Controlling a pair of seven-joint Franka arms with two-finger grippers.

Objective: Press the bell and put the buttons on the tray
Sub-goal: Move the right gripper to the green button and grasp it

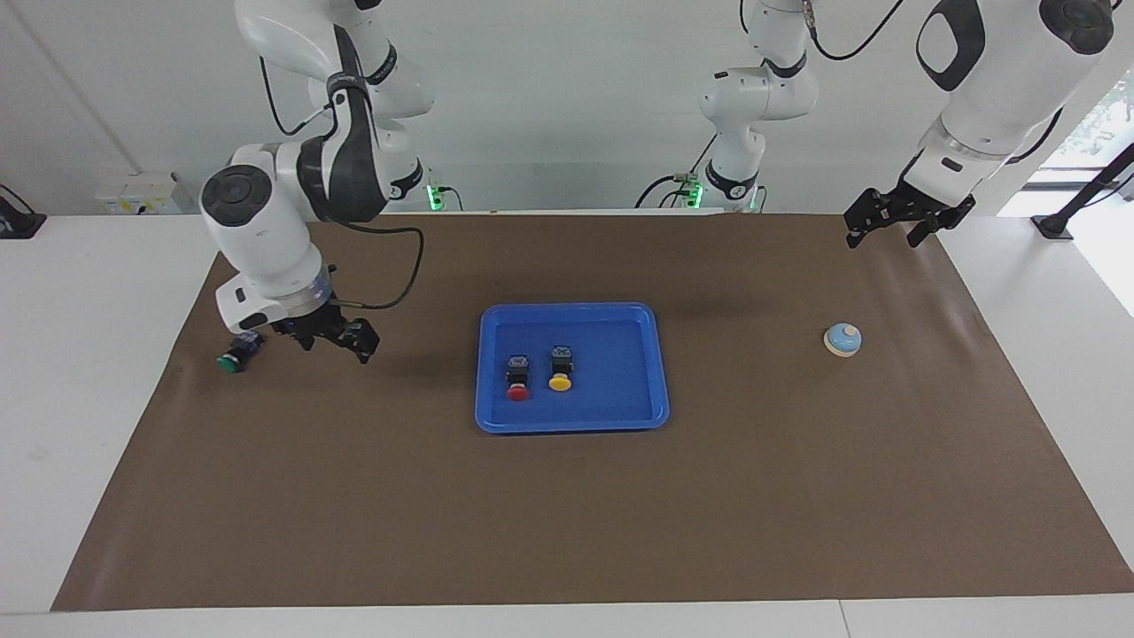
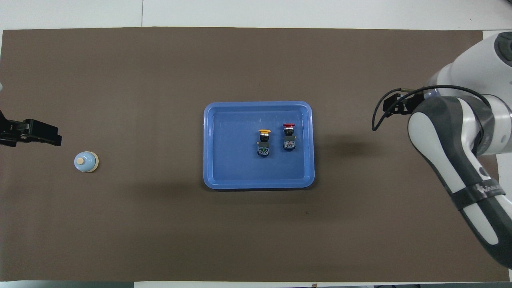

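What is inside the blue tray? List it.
Inside the tray lie two buttons side by side: the red button and the yellow button, caps pointing away from the robots. Nothing covers the tray. The green button lies outside it, on the mat.

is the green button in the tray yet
No, the green button lies on the brown mat toward the right arm's end of the table, while only the red and yellow buttons sit in the tray.

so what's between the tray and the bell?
Nothing: in both views only bare brown mat separates the tray from the bell.
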